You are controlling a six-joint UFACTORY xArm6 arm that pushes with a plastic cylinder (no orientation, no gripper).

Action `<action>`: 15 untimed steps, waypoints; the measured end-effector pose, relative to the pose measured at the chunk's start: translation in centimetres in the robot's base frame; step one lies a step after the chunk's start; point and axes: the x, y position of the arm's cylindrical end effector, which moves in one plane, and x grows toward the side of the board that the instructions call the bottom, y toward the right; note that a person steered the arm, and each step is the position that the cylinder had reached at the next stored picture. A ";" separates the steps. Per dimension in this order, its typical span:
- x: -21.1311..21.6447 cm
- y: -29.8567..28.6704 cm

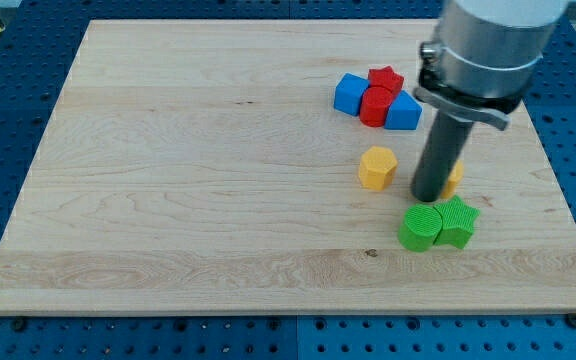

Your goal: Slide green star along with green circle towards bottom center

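Wooden board [168,180], green circle [420,228] touching green star [458,221], seemingly just below my tip [427,196]

2 green blocks [439,224], 2 red [380,94], 2 blue [351,94], 2 yellow [376,167]

A pale grey cylinder is showing at the frame's upper right, black-collared, narrowing into a straight dark rod [436,150].

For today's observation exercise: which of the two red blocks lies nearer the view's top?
The red star; the other red block, rounded, sits just below it, between two blue blocks.
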 end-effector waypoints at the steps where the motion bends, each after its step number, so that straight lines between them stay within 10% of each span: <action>1: 0.0 3.8; 15: 7.9 -5.7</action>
